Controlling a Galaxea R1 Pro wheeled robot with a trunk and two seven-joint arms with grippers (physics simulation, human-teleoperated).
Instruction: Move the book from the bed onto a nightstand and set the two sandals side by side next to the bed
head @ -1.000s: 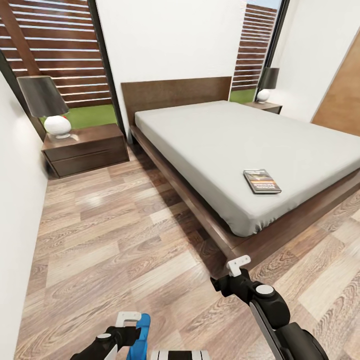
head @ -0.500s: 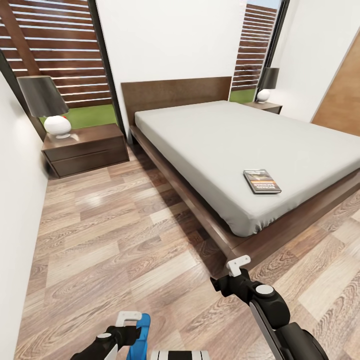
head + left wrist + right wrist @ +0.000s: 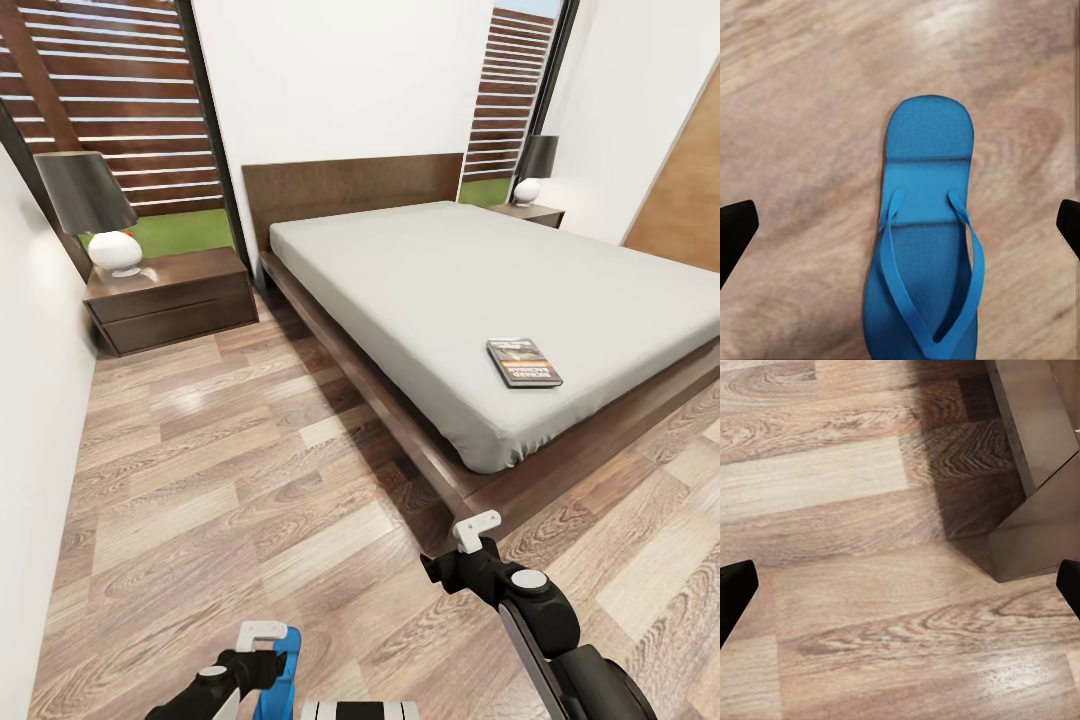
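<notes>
Brown wood planks make up the floor (image 3: 230, 450), which lies bare and wide between the white wall at the robot's left and the long side rail of the bed (image 3: 480, 290). The bed's dark frame ends in a foot corner just ahead of the right arm; its pale grey mattress overhangs nothing and sits inside the frame's edge. The book (image 3: 523, 362) lies flat on the mattress near the foot end, close to the near edge but fully on it. Its cover shows an orange band and white lettering too small to read. One nightstand (image 3: 170, 296) stands against the wall at the head of the bed on the left, a lamp (image 3: 95, 208) on top; the other nightstand (image 3: 528, 212) stands at the bed's far side.

The left claw (image 3: 262, 640) sits low, at the bottom edge of the head view, with a blue sandal (image 3: 924, 240) at it. In the left wrist view the sandal lies strap side up between the two dark fingertips, which stand wide at the frame's edges; whether they grip it I cannot tell. The right claw (image 3: 478, 528) reaches forward and down near the bed's foot corner, its fingers spread wide over bare floor, holding nothing.
</notes>
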